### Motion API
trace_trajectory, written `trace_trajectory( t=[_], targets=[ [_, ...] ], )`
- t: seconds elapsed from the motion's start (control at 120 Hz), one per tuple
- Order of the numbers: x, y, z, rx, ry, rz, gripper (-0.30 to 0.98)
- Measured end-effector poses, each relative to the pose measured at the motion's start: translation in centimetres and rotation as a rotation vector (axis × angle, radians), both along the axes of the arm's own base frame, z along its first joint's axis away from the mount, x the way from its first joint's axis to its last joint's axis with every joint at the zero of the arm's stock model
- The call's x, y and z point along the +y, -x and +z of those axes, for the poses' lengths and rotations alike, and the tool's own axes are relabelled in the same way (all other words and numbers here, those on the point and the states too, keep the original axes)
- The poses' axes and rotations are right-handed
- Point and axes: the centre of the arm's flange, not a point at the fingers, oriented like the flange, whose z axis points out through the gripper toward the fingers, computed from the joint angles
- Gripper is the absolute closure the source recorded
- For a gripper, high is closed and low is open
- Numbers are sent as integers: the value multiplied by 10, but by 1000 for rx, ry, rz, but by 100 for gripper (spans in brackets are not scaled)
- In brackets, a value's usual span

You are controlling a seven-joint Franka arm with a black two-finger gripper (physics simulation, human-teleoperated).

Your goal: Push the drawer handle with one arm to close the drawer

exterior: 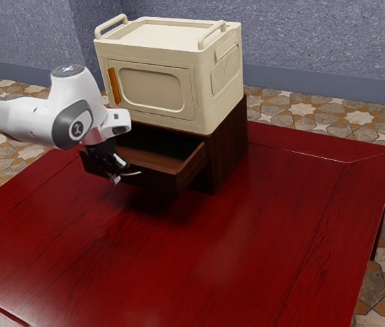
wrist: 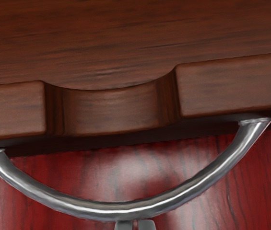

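Metal, bent in a smooth bow, forms the handle [wrist: 130,210] fixed to the front of the drawer [exterior: 163,182], which stands pulled out from its dark wooden cabinet [exterior: 229,153]. The gripper [wrist: 135,225] is held just outside the bow, away from the drawer front, with its two fingertips brought together and nothing gripped – presumably so that a blunt end can be pressed inward. Whether the metal is actually touched cannot be told for certain. From there, a push toward the cabinet is judged to be needed, kept straight lest the handle be slipped past.

Above the drawer, the cream box [exterior: 221,109] is carried by the cabinet; its top rails [exterior: 212,34] are probably meant for lifting. Below the drawer, the red table [exterior: 212,252] is spread. A round logo [exterior: 77,128] is borne by the white arm [exterior: 32,122] – no lettering can be read.
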Motion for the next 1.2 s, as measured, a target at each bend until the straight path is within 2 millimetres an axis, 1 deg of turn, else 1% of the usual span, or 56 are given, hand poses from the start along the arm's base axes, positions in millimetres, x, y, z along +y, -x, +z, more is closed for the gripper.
trace_trajectory(
  t=[0.375,0.483,0.575,0.758,0.85,1.017,1.2],
  targets=[
    [-3,-36,2,-34,-26,-19,79],
    [-6,-51,-2,-40,-29,-21,79],
    [-9,-63,-1,-53,-28,-22,79],
    [-2,-82,-3,-68,-36,-13,79],
    [2,-90,-2,-78,-35,-11,78],
    [3,-105,-9,-86,-13,-19,79],
    [-2,-117,-3,-110,-13,-35,78]
  ],
)
